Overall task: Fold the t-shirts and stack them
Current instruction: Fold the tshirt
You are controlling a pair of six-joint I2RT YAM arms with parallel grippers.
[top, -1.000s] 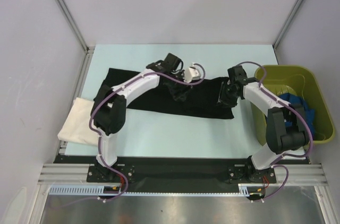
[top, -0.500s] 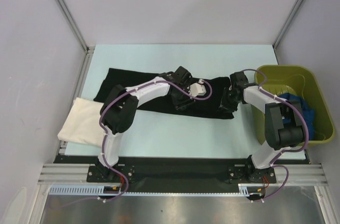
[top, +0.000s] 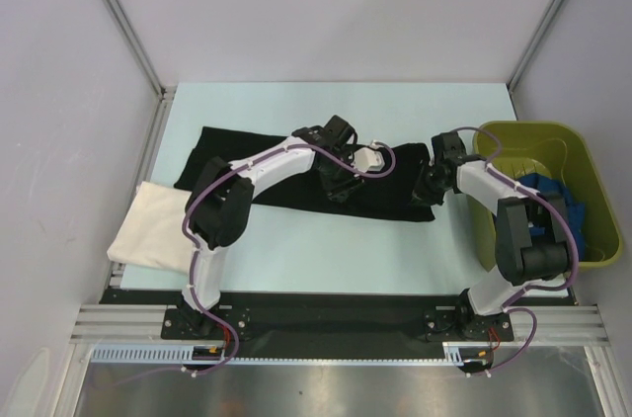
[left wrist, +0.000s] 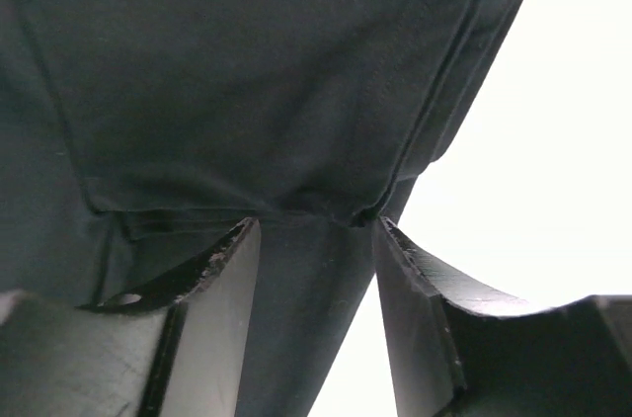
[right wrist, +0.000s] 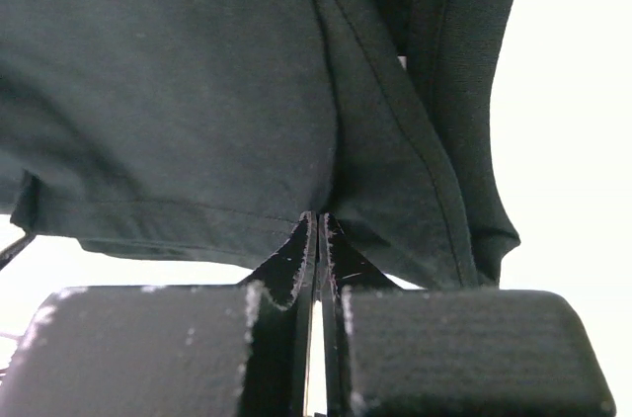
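Note:
The black t-shirt (top: pixel 385 195) lies spread across the middle of the table. My left gripper (top: pixel 336 185) points down onto its middle. In the left wrist view its jaws (left wrist: pixel 314 224) stand open, half apart, and a fold of the black t-shirt (left wrist: pixel 247 71) rises between the fingers without filling the gap. My right gripper (top: pixel 427 190) is at the shirt's right end. Its jaws (right wrist: pixel 319 217) are shut on the hem of the black t-shirt (right wrist: pixel 178 91). A cream t-shirt (top: pixel 148 229) lies at the table's left edge. A blue t-shirt (top: pixel 553 202) sits in the bin.
An olive-green bin (top: pixel 523 125) stands at the right side of the table, close beside the right arm. Pale blue table surface (top: pixel 326 259) shows in front of the black shirt. Frame posts rise at the back corners.
The right gripper has closed on the shirt's right edge. The left gripper has come down toward the shirt's middle and narrowed its jaws around a fold.

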